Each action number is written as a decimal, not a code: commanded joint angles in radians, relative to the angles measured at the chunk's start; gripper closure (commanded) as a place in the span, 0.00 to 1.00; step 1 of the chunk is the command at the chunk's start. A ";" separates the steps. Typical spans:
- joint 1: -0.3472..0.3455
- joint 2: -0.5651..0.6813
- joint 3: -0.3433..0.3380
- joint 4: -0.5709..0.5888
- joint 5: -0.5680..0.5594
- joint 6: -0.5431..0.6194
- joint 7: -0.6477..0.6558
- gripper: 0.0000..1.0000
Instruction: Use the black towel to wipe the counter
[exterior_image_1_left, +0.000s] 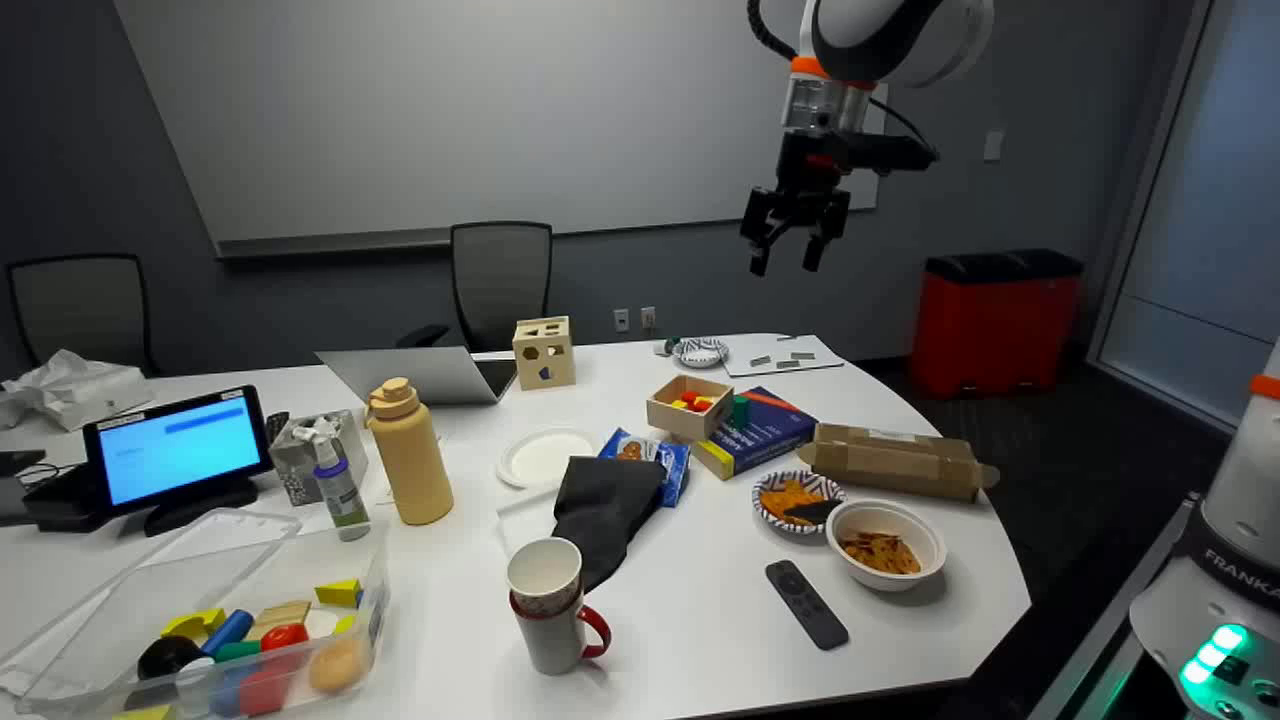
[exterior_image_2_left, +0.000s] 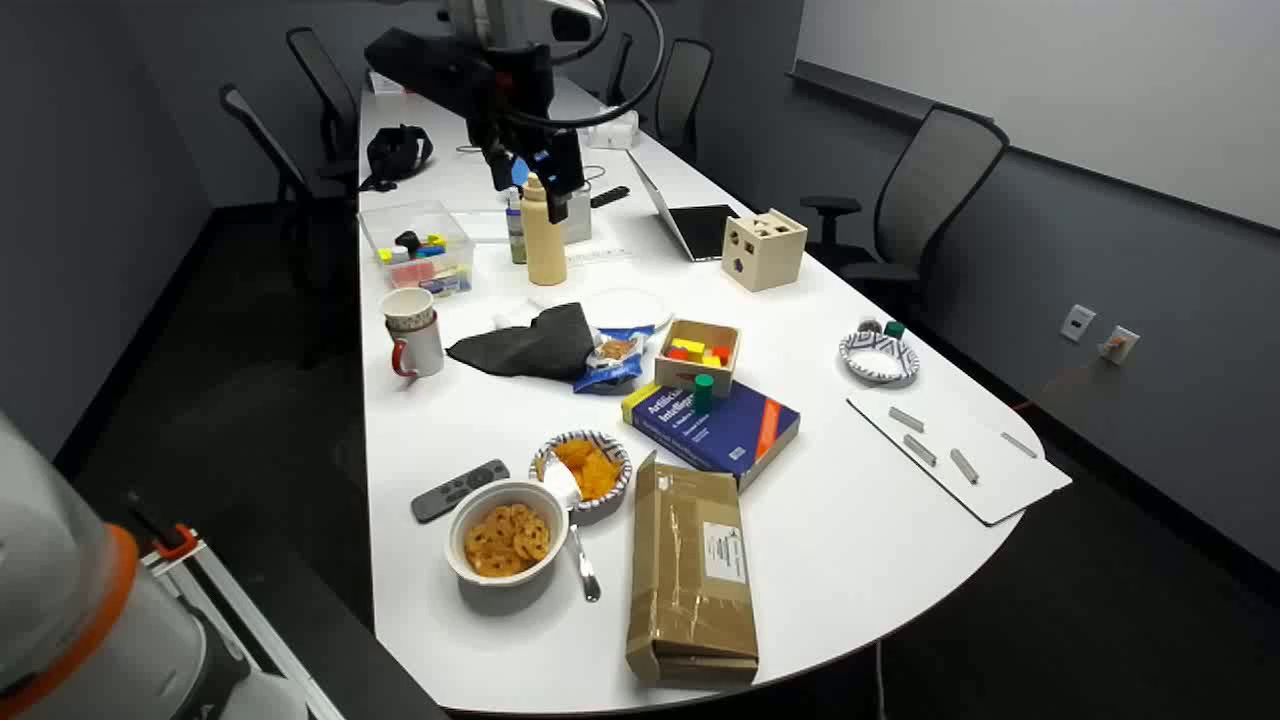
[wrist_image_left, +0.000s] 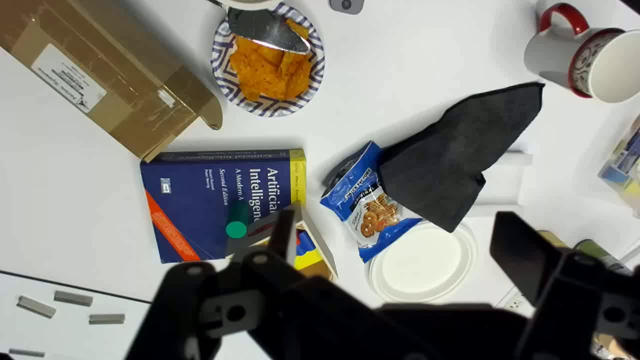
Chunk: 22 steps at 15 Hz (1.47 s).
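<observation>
"Near edge of the white tabletop, in an exterior view?"
"A red-handled white ceramic mug; then, inward, the black cloth towel overlapping a blue plastic snack bag, likely propped by it."
"The black two-fingered gripper?"
"Farther right, wide, empty, presumably high for clearance."

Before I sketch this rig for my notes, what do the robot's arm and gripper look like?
The arm is mostly white and pale grey, with black sections and orange rings. Its white base carries FRANKA lettering and green lights. The gripper is black, with two angular, jointed fingers. A black cable curves beside the arm.
</observation>
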 joint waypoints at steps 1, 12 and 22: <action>-0.001 0.000 0.000 0.002 0.000 -0.003 0.000 0.00; 0.028 0.391 0.115 0.024 0.017 0.385 0.317 0.00; 0.149 0.917 0.093 0.383 0.097 0.617 0.401 0.00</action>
